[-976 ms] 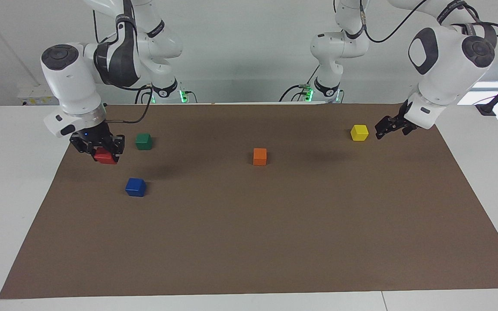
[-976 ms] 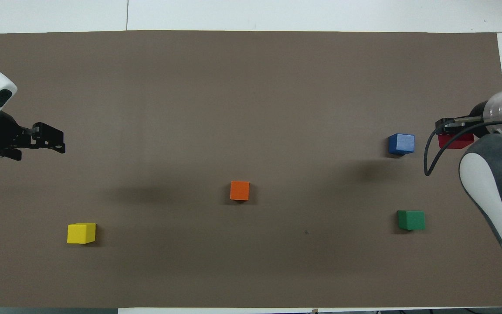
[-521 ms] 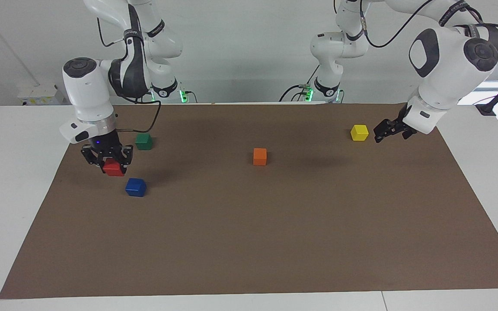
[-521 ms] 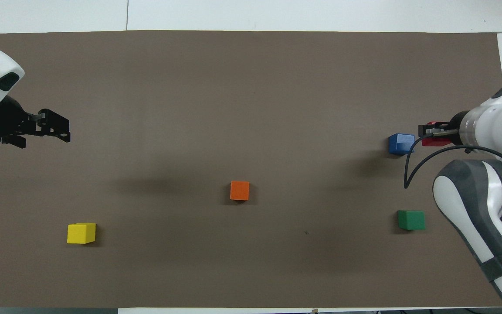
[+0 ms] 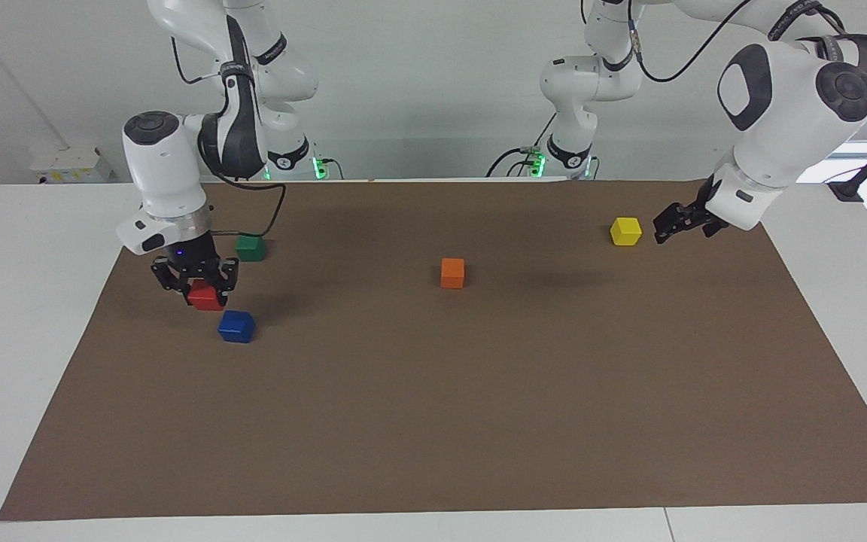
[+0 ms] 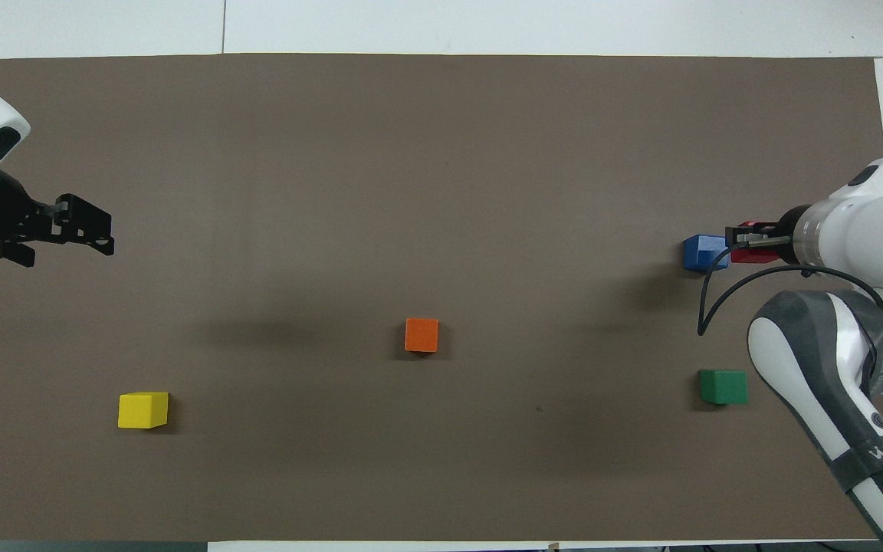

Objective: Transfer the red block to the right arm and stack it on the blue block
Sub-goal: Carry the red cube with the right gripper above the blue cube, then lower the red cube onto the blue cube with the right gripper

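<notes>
My right gripper [image 5: 195, 284] is up in the air, pinching the red block [image 5: 205, 297] between its two fingers. In the facing view the red block hangs just beside the blue block [image 5: 236, 326], at about ten o'clock from it and clear of its top. In the overhead view my right gripper [image 6: 748, 241] comes in from three o'clock, and the red block [image 6: 753, 254] shows only as a sliver at the blue block's [image 6: 704, 253] three o'clock edge; from that view I cannot tell whether the two touch. The right arm [image 5: 166, 177] stands nearly upright over its end of the brown mat [image 5: 433, 421], a small blue light glowing at the wrist.

The blue block sits flat on the mat, with the green block [image 5: 250, 247] nearer to the robots, at about twelve o'clock from it in the facing view. The orange block [image 5: 452, 272] lies near the middle of the mat, well apart from both.

My left gripper [image 5: 667, 223] waits raised over the mat at the left arm's end, just beside the yellow block [image 5: 625, 231], at its three o'clock in the facing view. It carries nothing, and its fingers are spread.
</notes>
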